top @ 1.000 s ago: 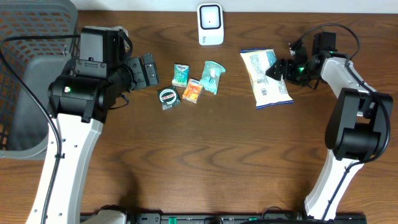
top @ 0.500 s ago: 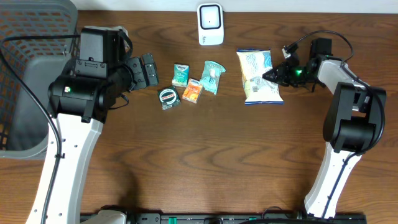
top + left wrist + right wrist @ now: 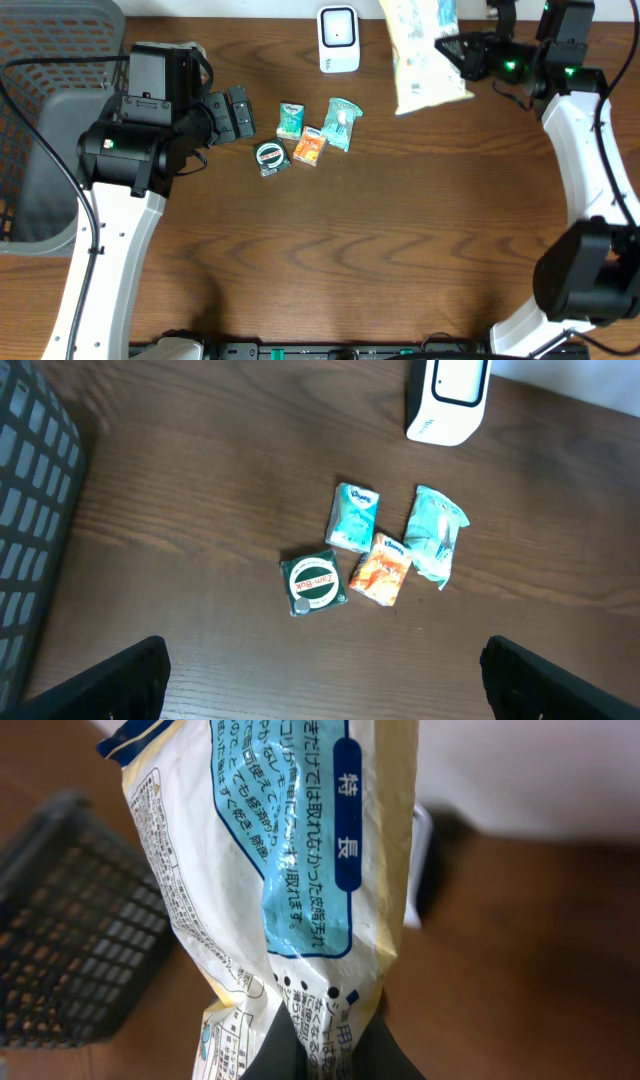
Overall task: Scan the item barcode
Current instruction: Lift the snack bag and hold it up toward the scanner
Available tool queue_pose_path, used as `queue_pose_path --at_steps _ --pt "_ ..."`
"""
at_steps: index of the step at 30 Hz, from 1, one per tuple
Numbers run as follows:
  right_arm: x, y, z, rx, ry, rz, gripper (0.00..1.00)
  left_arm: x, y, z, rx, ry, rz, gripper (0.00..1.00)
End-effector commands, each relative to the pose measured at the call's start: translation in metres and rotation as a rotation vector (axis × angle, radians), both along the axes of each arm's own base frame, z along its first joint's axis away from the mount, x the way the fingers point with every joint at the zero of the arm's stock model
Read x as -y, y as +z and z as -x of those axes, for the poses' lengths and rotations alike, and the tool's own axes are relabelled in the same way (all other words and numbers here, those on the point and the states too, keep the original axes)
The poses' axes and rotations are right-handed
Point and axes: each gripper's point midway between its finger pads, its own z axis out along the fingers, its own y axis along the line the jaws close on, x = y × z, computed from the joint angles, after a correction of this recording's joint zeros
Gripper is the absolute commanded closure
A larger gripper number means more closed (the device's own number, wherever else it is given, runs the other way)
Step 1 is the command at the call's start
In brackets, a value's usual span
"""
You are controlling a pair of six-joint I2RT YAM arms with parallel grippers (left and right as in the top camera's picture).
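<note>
The item, a white and blue bag of cleaning wipes, hangs in the air at the back of the table, just right of the white scanner (image 3: 338, 38). My right gripper (image 3: 462, 55) is shut on the bag's right edge. In the right wrist view the bag (image 3: 290, 850) fills the middle, its crimped end pinched by the gripper (image 3: 330, 1045); printed text shows, but no barcode. My left gripper (image 3: 240, 112) hovers open left of the small packets, and its fingertips (image 3: 130, 675) stand wide apart over bare wood.
Small goods lie mid-table: a green square packet with a round logo (image 3: 270, 157), an orange packet (image 3: 310, 145), a teal packet (image 3: 291, 120) and a teal pouch (image 3: 342, 122). A grey mesh basket (image 3: 50, 120) fills the left edge. The scanner (image 3: 447, 395) sits at the far edge.
The right gripper closed on the bag of wipes, lifted it off the table and carried it up and back toward the scanner. The left arm stayed still.
</note>
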Motion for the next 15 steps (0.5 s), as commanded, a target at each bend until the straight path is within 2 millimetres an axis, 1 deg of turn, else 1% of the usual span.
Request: queue_pose_path --at_steps 1,2,4,8,11,15 --pt "-0.038 0.030 0.010 0.039 0.069 -0.063 0.99 -0.003 0.003 0.000 0.008 0.005 -0.013 0.02" --pt "-0.045 0.034 0.010 0.034 0.072 -0.084 0.99 -0.003 0.003 0.000 0.008 0.005 -0.013 0.02" --pt "-0.065 0.042 0.013 0.017 0.089 -0.129 0.99 -0.003 0.003 0.000 0.008 0.005 -0.013 0.02" --pt "-0.094 0.047 0.022 -0.029 0.125 -0.178 0.99 -0.003 0.003 0.000 0.008 0.005 -0.013 0.02" --pt "-0.104 0.045 0.027 -0.066 0.137 -0.193 0.99 -0.003 0.003 0.000 0.008 0.005 -0.013 0.02" --pt "-0.105 0.040 0.030 -0.121 0.130 -0.202 0.99 -0.003 0.003 0.000 0.008 0.005 -0.013 0.02"
